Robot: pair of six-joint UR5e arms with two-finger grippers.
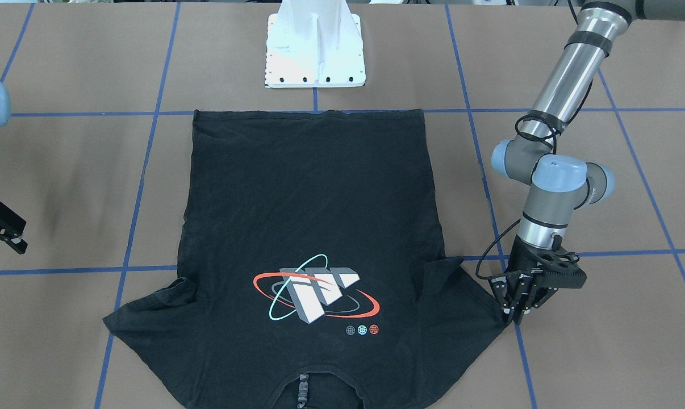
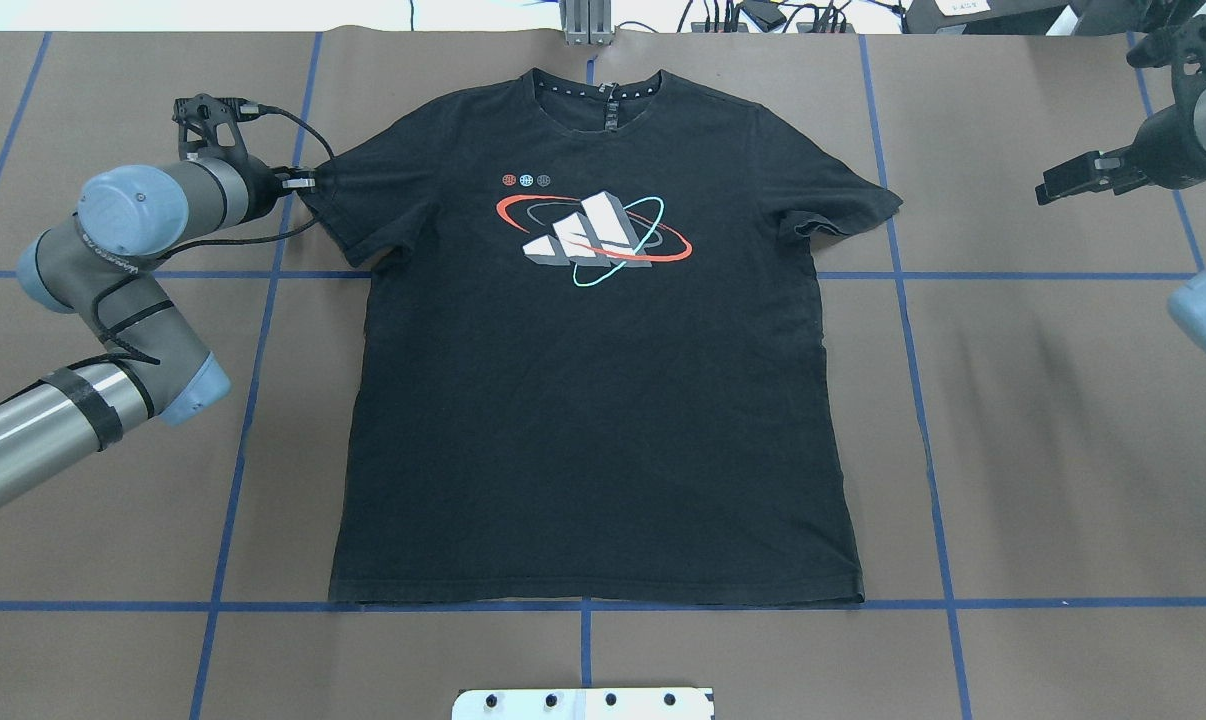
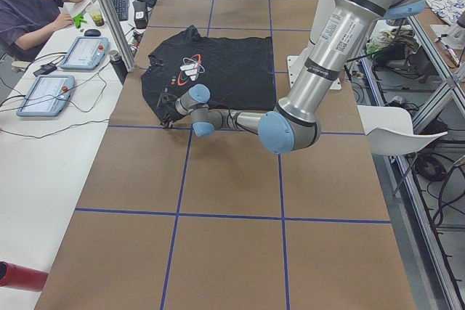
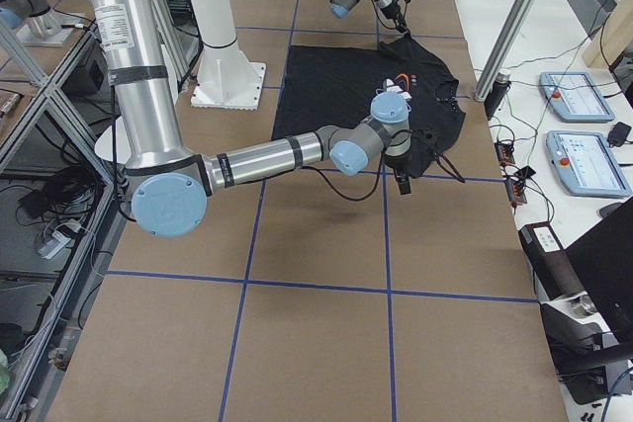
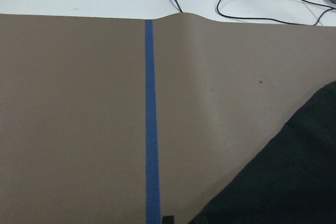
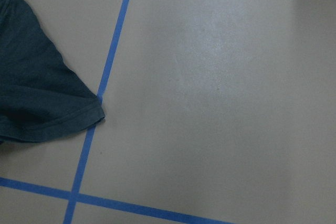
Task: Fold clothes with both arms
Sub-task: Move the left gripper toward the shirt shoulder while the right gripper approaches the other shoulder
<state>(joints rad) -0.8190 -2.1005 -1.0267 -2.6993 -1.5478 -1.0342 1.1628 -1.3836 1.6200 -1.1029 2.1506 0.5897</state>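
The black T-shirt (image 1: 314, 216) lies flat and face up on the brown table, collar away from the robot, logo (image 2: 593, 230) showing. My left gripper (image 1: 516, 319) is down on the table at the tip of the shirt's left-side sleeve (image 2: 328, 195), its fingers drawn together on the sleeve's edge. The left wrist view shows that sleeve (image 5: 283, 182) at the lower right. My right gripper (image 2: 1048, 190) hangs in the air beyond the other sleeve (image 6: 42, 93), apart from it. I cannot tell whether it is open or shut.
The white pedestal base (image 1: 314, 51) stands at the robot's edge of the table near the shirt's hem. Blue tape lines (image 2: 903, 400) cross the brown paper. An operator (image 3: 29, 5) and control tablets (image 4: 584, 160) are at a side table past the collar.
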